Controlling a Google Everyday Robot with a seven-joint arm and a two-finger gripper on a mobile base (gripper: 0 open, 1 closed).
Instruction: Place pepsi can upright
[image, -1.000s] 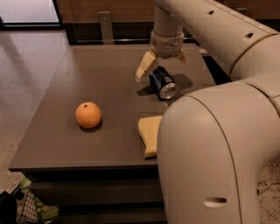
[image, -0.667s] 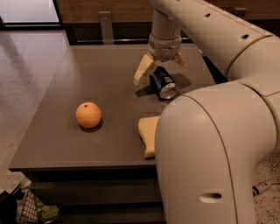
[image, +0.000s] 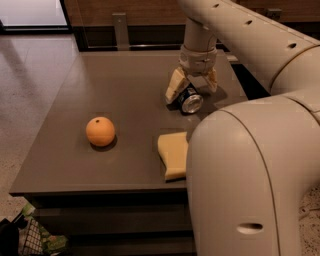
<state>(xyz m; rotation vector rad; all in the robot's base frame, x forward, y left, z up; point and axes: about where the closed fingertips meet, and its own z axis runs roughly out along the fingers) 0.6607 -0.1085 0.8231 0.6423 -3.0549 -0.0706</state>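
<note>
Bulk of the arm (image: 250, 180) fills the right foreground, cut off by the frame edge and hiding the near right corner of the desk (image: 120, 85). A sponge (image: 171, 157) lies near the front edge, its right side behind the arm. The orange (image: 100, 131) sits well to its left. The hand (image: 192, 92) is at the far right of the desk, spread and unclenched, one finger on each side of the can (image: 190, 101). The can lies on its side, long axis pointing toward the near right, silver end facing the camera and its far end hidden. The hand is lower than a moment ago; the can has barely moved.
</note>
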